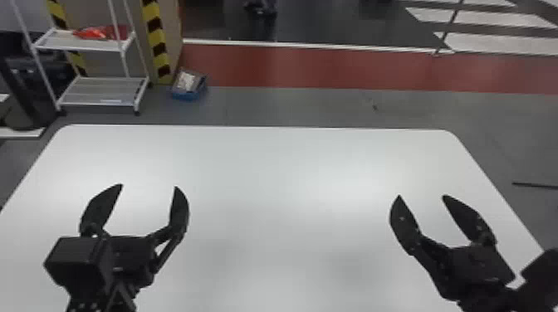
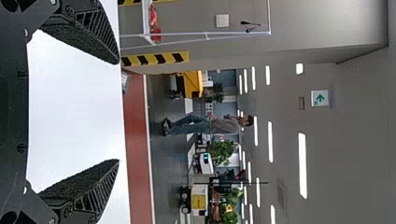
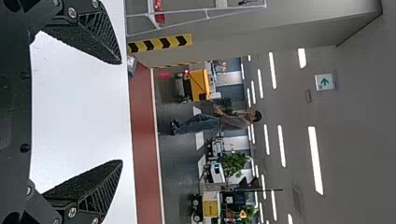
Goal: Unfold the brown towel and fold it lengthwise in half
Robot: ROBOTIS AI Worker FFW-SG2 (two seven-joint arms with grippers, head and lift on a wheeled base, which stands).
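Left claw (image 1: pixel 149 186) spread wide, right claw (image 1: pixel 422 196) spread too, worktop (image 1: pixel 286 166) beneath both! Looks like pre-unfolding readiness; but there's no brown towel on the worktop to pinch.

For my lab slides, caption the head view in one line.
Left pincer and right pincer, both open, over a white tabletop, with a white shelf rack standing beyond its far left corner.

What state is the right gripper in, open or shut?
Open. The right gripper has its fingers spread apart, with white tabletop visible between them.
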